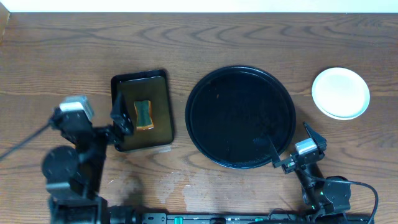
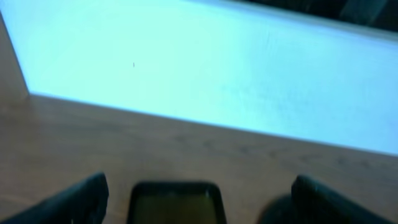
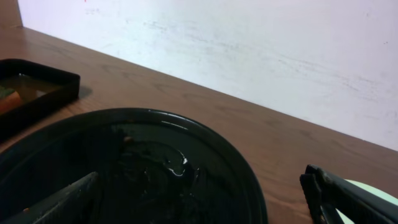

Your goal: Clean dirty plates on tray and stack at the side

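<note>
The desk runs back to a pale wall. We see a wide band of bare wood along that far edge, and more bare wood at the left end.

The tray lies at centre right. A wet film shines on its black floor. A gap of bare desk separates its left rim from the small tray.

The small tray is rectangular and dark. It holds a brownish liquid and one sponge, which lies near its middle.

The plates stand stacked on the desk to the right of the tray, near the far right corner. They are apart from the tray's rim, with bare wood on all sides. We cannot tell the number in the stack.

The left hand sits at the left edge of the small tray. Its fingers are apart and grip nothing. In the left wrist view the small tray's far end shows between them.

The right hand sits at the near right rim of the tray. Its fingers are spread wide and grip nothing. One finger reaches over the rim; the other points toward the plates.

Damp patches mark the near desk between the two arms.
</note>
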